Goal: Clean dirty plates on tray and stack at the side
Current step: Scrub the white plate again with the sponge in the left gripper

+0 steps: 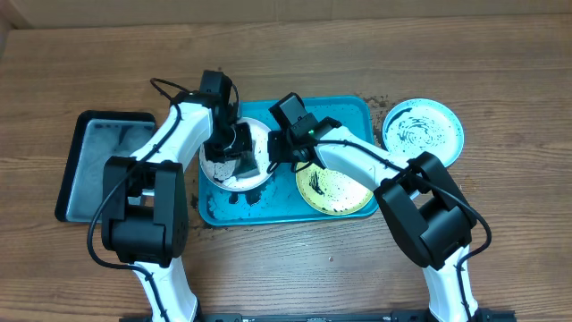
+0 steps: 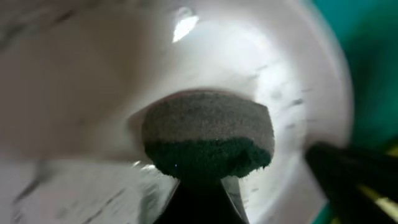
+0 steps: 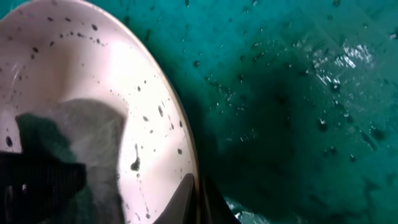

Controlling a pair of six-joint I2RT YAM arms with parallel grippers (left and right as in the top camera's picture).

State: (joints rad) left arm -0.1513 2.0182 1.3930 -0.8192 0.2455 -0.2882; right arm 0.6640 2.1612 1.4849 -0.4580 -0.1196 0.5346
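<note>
One scrub underway: left claw [image 1: 231,148] grips sponge [image 2: 208,134] on white plate [image 3: 81,68], right claw [image 1: 275,154] pinches its rim; you probably stack it next.

A wooden bench [image 1: 286,268] with plain brown planks and visible grain fills the overhead view. On its left side lies a small black tray [image 1: 114,117], rectangular with rounded corners and a raised rim, set slightly askew; its floor looks pale grey-white, and what covers it cannot be told. Dark crumbs [image 1: 375,101] are scattered on the wood towards the far edge, right of centre. The left wrist view shows a sponge [image 2: 208,134] close up and blurred, with a grey fuzzy layer above a dark green one.
</note>
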